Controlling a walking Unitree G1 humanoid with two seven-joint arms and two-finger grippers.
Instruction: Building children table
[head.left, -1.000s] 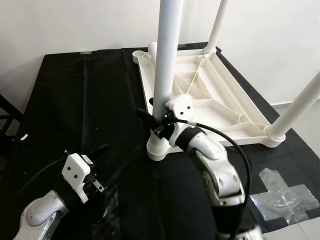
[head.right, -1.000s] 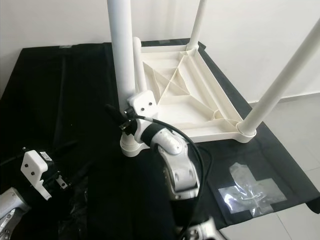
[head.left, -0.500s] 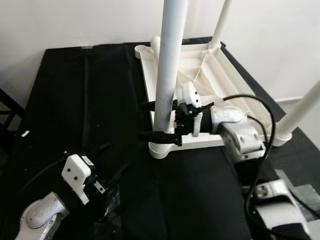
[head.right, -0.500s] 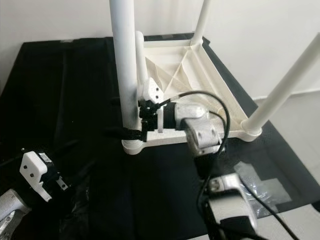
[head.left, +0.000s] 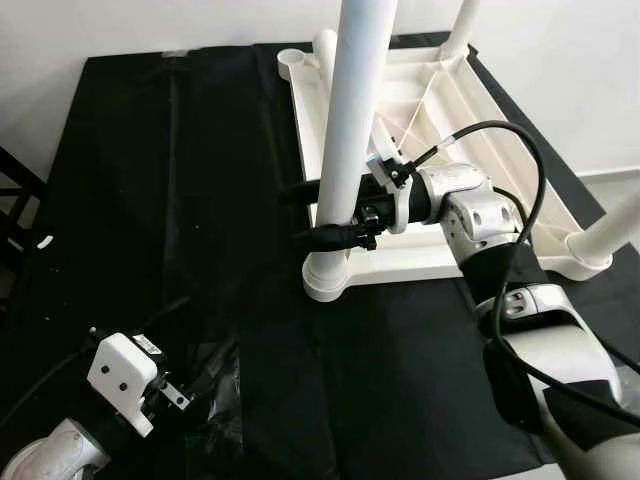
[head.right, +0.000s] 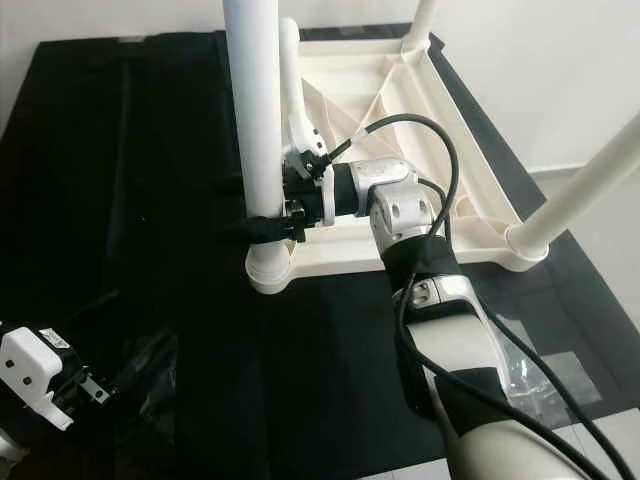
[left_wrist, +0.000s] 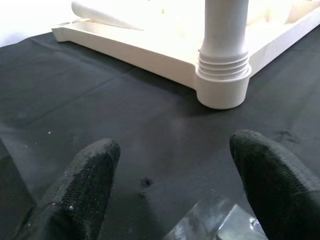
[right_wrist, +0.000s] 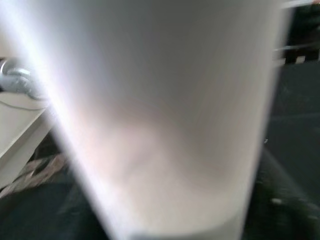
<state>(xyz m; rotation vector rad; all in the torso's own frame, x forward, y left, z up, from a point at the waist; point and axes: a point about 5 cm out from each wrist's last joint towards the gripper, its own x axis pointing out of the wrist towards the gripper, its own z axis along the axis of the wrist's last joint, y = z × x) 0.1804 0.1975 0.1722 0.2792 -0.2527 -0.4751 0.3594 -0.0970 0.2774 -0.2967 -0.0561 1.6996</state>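
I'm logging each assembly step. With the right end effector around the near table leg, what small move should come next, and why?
Probably a turn of the wrist to screw the leg tighter. The right end effector has its black fingers on either side of the near white leg, which stands upright in the corner socket of the upturned tabletop. Thread ridges show above the socket in the left wrist view, so it may not be fully seated.

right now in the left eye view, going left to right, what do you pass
left tool low over the black cloth → upright white table leg, held by the right tool → right arm's silver wrist → far right leg at the tabletop's corner
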